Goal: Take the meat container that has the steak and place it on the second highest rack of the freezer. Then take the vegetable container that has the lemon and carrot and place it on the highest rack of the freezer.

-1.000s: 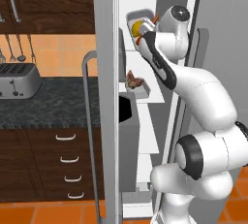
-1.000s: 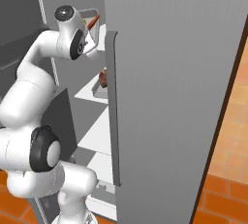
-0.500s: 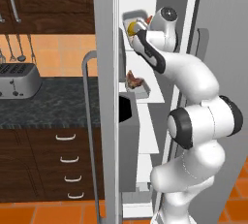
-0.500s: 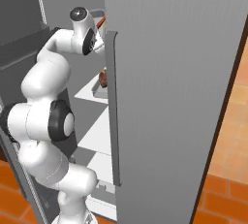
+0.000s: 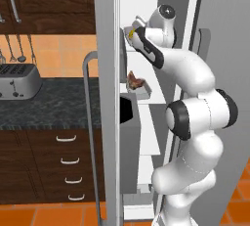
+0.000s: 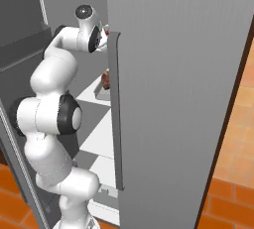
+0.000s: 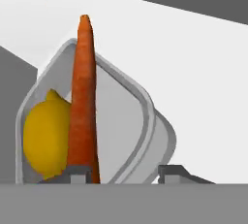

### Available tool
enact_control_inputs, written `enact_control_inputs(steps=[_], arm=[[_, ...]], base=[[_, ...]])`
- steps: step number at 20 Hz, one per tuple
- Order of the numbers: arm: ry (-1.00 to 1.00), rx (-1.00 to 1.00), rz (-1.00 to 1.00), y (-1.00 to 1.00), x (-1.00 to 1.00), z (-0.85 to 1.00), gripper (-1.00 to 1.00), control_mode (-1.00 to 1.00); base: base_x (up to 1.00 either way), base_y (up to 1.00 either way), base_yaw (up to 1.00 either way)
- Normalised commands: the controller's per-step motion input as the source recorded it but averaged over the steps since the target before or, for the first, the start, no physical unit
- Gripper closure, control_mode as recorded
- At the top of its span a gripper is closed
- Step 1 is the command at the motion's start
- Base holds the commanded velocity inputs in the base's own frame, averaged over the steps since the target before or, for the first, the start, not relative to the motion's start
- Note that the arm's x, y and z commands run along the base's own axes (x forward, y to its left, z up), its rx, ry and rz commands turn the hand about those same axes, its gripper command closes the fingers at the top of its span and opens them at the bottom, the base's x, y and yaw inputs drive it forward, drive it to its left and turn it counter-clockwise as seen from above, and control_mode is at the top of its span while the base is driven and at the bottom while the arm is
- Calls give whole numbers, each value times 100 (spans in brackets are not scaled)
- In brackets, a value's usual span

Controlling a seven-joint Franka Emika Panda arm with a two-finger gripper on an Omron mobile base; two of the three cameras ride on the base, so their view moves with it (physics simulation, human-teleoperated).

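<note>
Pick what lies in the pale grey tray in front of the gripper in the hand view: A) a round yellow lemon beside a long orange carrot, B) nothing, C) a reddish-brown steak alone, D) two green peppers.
A: the hand view shows the round yellow lemon and the long orange carrot side by side in the pale grey tray.

Even flat rendered light, soft, slightly blurry

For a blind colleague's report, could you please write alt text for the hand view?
A grey tray holds an orange carrot with a yellow lemon beside it, resting on a white freezer shelf. The two dark fingers stand apart at the bottom, at the tray's near rim.
</note>
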Motion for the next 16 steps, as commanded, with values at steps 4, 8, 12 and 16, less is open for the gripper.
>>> enact_control_inputs(steps=[4,8,12,16], arm=[[-28,0,0,0,-43,8,-100,-100],[-28,0,0,0,-98,6,-100,-100],[-14,0,0,0,-100,0,-100,-100],[-1,1,0,0,-100,0,-100,-100]], base=[[0,0,0],[0,0,0],[0,0,0],[0,0,0]])
